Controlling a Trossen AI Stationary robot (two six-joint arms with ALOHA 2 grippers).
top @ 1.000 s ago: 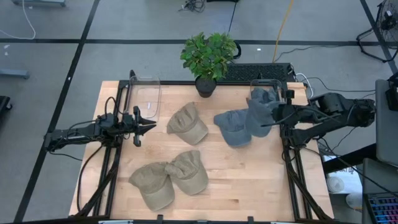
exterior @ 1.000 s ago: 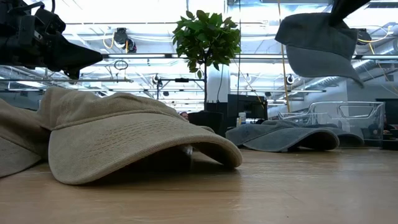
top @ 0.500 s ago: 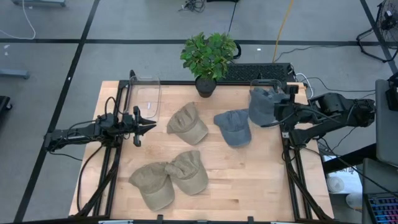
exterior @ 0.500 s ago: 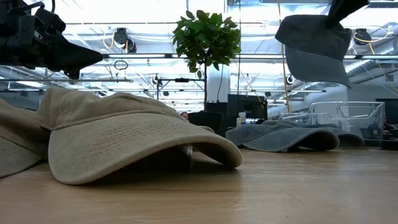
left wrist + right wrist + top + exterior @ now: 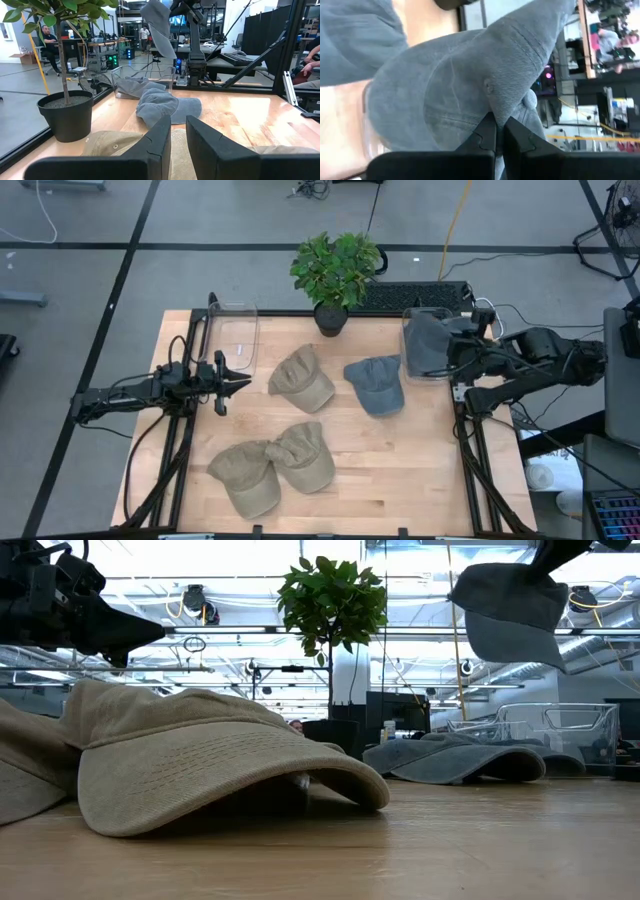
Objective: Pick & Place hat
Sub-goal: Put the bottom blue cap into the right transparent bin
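Observation:
A grey hat hangs high over the clear bin at the table's far right, with my right gripper shut on it. In the low view this hat is well above the table. Another grey hat lies crown up on the wood left of the bin. Three tan hats lie toward the middle and near left. My left gripper waits at the left, level, fingers a little apart, nothing between them. My right gripper pinches a raised fold of the grey hat's crown cloth between its two fingers, close to the top button. The hat is lifted clear of the table and hangs below the fingers, its brim pointing down.
A potted plant stands at the far middle edge. A second clear bin is at the far left. The right bin holds grey cloth. Bare wood lies at the near right.
My right gripper has drawn back toward the table's far right corner and turned at the wrist, still shut on the grey hat. The hat has swung off the lying grey hat and now hangs over the right bin.

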